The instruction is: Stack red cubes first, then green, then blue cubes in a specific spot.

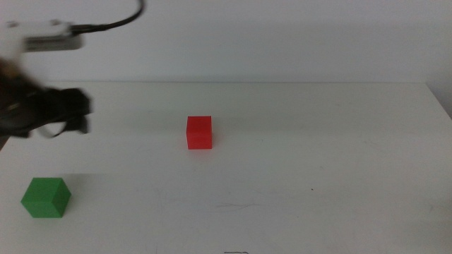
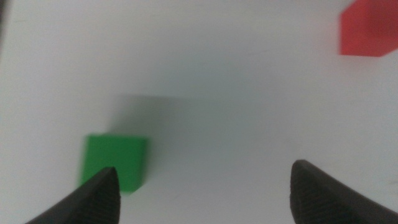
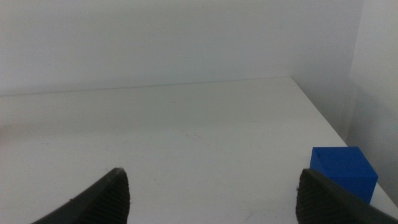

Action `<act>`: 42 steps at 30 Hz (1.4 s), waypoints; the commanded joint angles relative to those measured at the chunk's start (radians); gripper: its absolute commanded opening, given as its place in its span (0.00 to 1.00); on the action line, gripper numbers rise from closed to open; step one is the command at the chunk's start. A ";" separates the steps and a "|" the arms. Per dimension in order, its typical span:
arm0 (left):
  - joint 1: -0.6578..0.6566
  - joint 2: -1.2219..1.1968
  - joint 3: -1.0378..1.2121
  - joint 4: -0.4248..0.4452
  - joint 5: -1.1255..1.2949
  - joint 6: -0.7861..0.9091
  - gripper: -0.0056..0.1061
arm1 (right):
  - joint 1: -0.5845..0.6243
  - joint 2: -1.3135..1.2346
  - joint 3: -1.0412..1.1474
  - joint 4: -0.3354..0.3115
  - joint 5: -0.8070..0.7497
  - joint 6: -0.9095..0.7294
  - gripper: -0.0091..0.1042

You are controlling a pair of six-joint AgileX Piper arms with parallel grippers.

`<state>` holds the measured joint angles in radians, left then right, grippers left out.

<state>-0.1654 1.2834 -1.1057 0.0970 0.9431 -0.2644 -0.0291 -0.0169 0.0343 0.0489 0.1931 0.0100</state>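
Left end effector (image 1: 67,113) hangs blurred at the upper left of the middle view, above the white tabletop (image 1: 318,169) and holding nothing; in its own wrist view the two dark jaws stand spread wide with bare surface between them. It sits up-frame of the small bright-green plastic cube (image 1: 46,197), which lies in the lower left of the middle view, and in the left wrist view that cube (image 2: 113,163) shows just beside one jaw tip rather than between the two, so I judge the arm is lining up on it and is not yet centred. A small bright-red plastic cube (image 1: 199,132) stands alone near the centre of the middle view, well apart from the green one, flat on one face; since red comes first in the order, it probably already marks the stacking spot, with nothing on top of it yet. Right end effector (image 3: 211,186) does not show in the middle view; its wrist view shows its jaws spread too, gripping nothing, with the small deep-blue plastic cube (image 3: 343,171) near one jaw close to the tabletop's edge, waiting its turn as the last layer. Being cubes, none has a long axis; the red one faces the camera nearly square, while the green one is turned so a vertical edge points toward the viewer.
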 commanded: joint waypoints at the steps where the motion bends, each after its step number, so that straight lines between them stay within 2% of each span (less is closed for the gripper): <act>1: -0.061 0.068 -0.108 0.022 -0.012 -0.063 0.89 | -0.003 -0.015 -0.023 -0.008 -0.076 -0.010 0.91; 4: -0.137 0.196 -0.228 0.059 -0.006 -0.128 0.89 | -0.003 -0.015 -0.023 -0.008 -0.076 -0.010 0.91; 11: -0.257 0.465 -0.521 0.062 0.074 -0.188 0.89 | -0.003 -0.015 -0.023 -0.008 -0.076 -0.010 0.91; 20: -0.322 0.718 -0.807 0.035 0.127 -0.258 0.89 | -0.003 -0.015 -0.023 -0.008 -0.076 -0.010 0.91; 30: -0.320 0.842 -0.857 0.016 0.126 -0.278 0.89 | -0.003 -0.015 -0.023 -0.008 -0.076 -0.010 0.91; 42: -0.316 0.917 -0.855 0.067 0.062 -0.358 0.89 | -0.003 -0.015 -0.023 -0.008 -0.076 -0.010 0.91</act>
<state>-0.4837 2.2589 -1.9324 0.1474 1.0329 -0.5962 -0.0291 -0.0169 0.0343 0.0489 0.1931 0.0100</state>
